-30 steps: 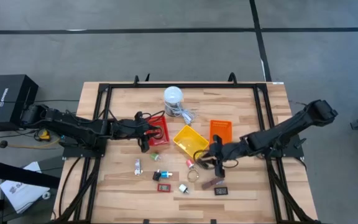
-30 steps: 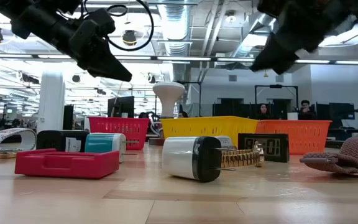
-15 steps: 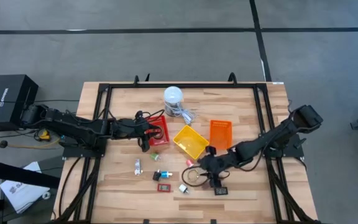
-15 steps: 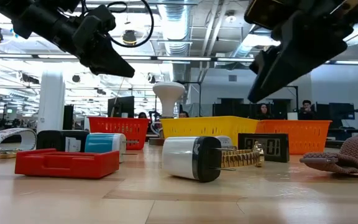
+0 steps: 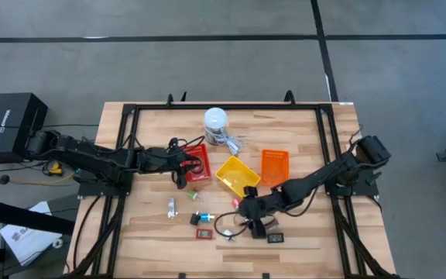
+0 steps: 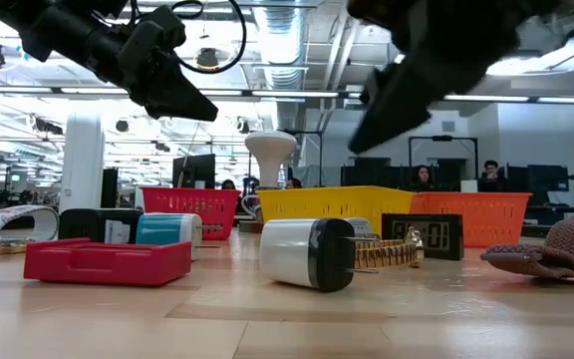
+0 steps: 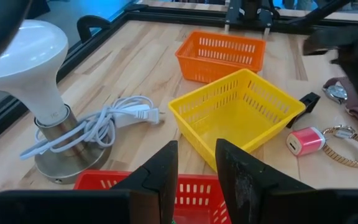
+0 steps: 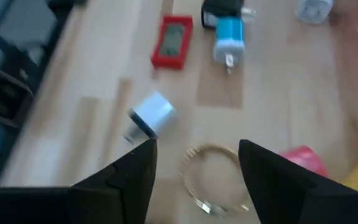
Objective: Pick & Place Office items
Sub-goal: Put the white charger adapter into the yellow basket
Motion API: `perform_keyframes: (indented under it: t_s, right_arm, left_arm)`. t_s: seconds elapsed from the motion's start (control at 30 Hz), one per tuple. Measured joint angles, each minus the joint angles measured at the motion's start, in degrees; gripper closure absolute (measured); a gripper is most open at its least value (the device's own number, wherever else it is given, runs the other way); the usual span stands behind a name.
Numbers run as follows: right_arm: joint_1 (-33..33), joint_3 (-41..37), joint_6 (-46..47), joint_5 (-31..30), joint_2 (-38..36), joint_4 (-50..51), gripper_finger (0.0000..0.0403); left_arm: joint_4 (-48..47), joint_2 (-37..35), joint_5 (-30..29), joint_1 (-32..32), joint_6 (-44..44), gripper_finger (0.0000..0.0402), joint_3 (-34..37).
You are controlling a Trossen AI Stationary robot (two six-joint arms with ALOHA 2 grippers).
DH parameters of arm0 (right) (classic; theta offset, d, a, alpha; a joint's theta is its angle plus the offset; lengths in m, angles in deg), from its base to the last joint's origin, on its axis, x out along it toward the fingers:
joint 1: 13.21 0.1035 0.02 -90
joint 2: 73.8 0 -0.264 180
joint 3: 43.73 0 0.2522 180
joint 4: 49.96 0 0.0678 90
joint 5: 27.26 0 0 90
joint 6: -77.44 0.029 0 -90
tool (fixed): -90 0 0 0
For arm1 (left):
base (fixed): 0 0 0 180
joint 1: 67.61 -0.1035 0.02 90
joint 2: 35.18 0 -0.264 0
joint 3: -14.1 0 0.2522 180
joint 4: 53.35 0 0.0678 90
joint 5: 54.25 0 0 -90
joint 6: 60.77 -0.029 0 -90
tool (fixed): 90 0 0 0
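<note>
My right gripper (image 5: pixel 248 219) has swung across from beside the orange tray (image 5: pixel 275 166) toward the middle of the tabletop (image 5: pixel 316 147) and now hangs over the loose items; its jaws, nearly closed a second ago, now stand wide apart with nothing between them. My left gripper (image 5: pixel 194 164) has not moved and hovers above the red tray (image 5: pixel 198 172), its jaws a narrow gap apart; they hold nothing.

Below the right gripper, its wrist view shows a thin metal watch band (image 8: pixel 211 177) curled into an open ring, lying flat. Just beside it sits a small pink block (image 8: pixel 303 159), and a little farther off a white plug (image 8: pixel 149 116) lies on its side. From table height that plug is a smooth white cylinder with a black end cap, its long axis running across the picture.

Farther along lie a flat red rectangular case (image 8: pixel 174 41) with a greenish panel, its long axis pointing away from the gripper, and a blue plug (image 8: pixel 230 36) with metal prongs pointing back toward it.

The yellow tray (image 5: pixel 237 176), like the red and orange ones, is slotted plastic mesh. A white bulb-shaped lamp (image 5: pixel 216 122) with a coiled white cord stands at the back. I can read no writing on anything but the digits on a black clock.
</note>
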Motion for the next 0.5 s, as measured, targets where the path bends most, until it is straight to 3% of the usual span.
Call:
perform_keyframes:
  t_s: [0.17,0.33,0.5]
  right_arm:
    - [0.4,6.3,10.3,1.3,3.9,-0.2,0.0191]
    - [2.2,13.5,10.8,7.5,9.5,6.1,0.0200]
    - [2.7,20.8,12.2,7.8,15.1,14.2,0.0205]
  left_arm:
    - [0.4,0.0,0.0,0.0,0.1,0.0300,0.0]
    - [1.1,0.0,0.0,0.0,0.1,0.0300,0.0]
    - [2.0,0.0,0.6,0.3,0.1,0.0300,0.0]
